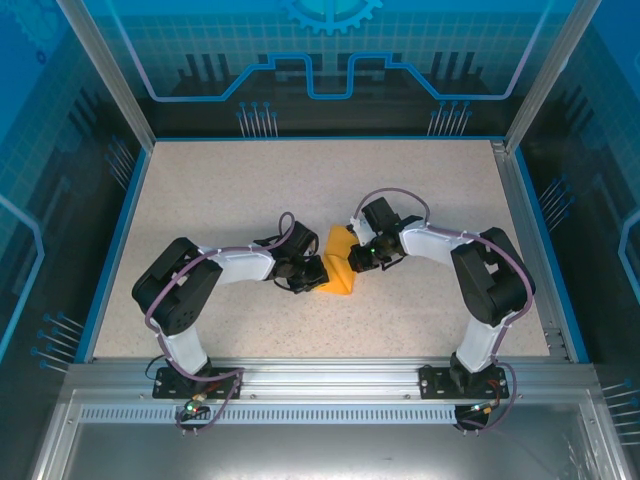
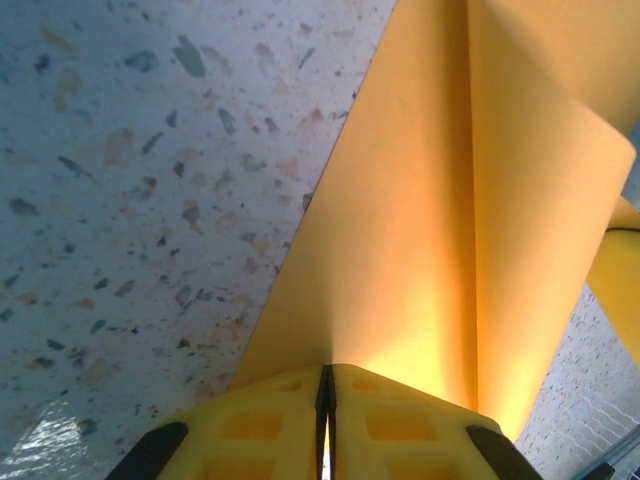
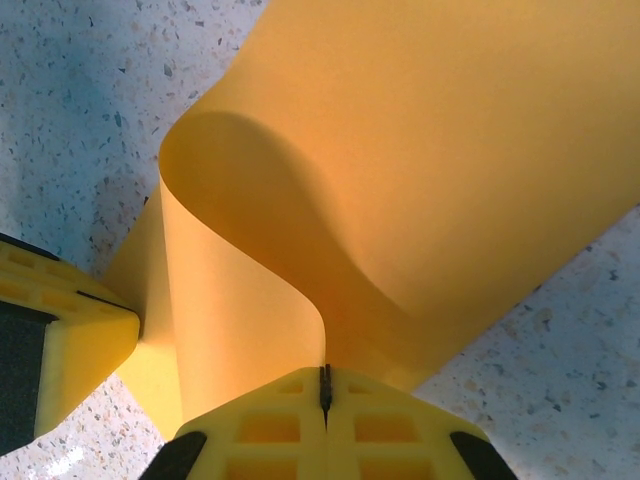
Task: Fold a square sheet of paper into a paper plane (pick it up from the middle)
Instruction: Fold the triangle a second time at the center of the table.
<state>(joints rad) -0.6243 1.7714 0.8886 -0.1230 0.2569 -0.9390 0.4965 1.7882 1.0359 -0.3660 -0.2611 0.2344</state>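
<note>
The paper (image 3: 430,150) is smooth and matt. The table (image 2: 120,200) under it looks stone-like, speckled, faintly shiny; its rail (image 1: 320,375) is metal.

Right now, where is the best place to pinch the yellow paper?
Probably its side edges, coming from left and right, where the left end effector and right end effector pinch the square sheet of paper: it curls up off the table, leaving those edges free.
</note>
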